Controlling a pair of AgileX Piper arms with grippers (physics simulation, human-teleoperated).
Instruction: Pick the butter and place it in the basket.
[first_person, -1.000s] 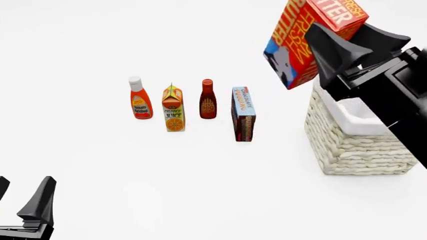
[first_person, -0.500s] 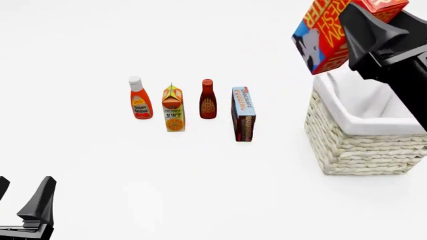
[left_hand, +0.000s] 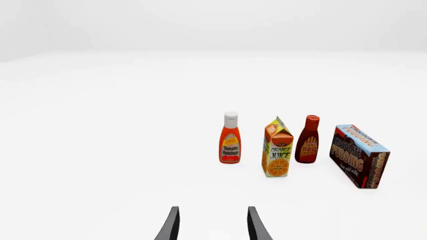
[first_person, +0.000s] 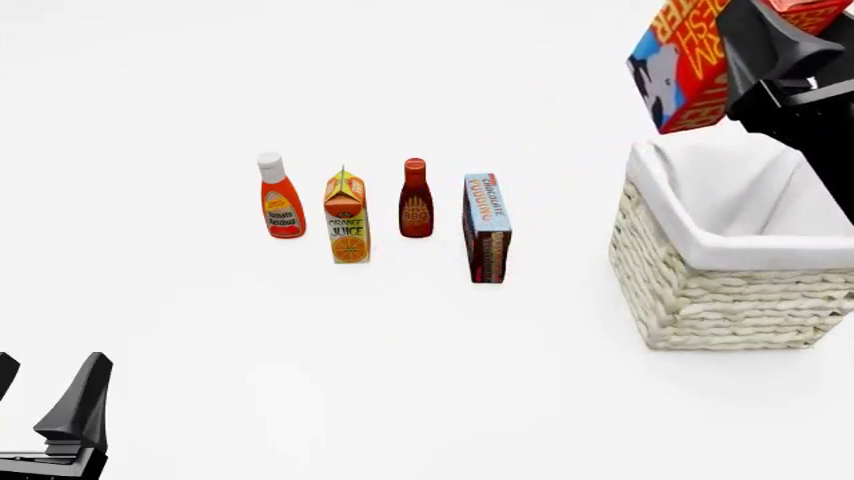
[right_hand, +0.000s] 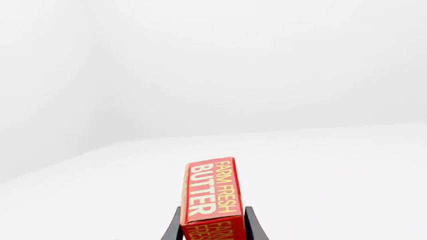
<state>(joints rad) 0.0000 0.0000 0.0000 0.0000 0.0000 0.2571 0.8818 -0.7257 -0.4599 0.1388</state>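
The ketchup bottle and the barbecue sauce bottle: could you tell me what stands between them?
The orange juice carton stands between the ketchup bottle and the barbecue sauce bottle, clear in the front view.

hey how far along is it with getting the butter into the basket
Picking looks done: the right tool is shut on the butter, held in the air above the far side of the basket. Carrying is in hand. Left to do: lower it over the white liner and release. The left tool is open, idle.
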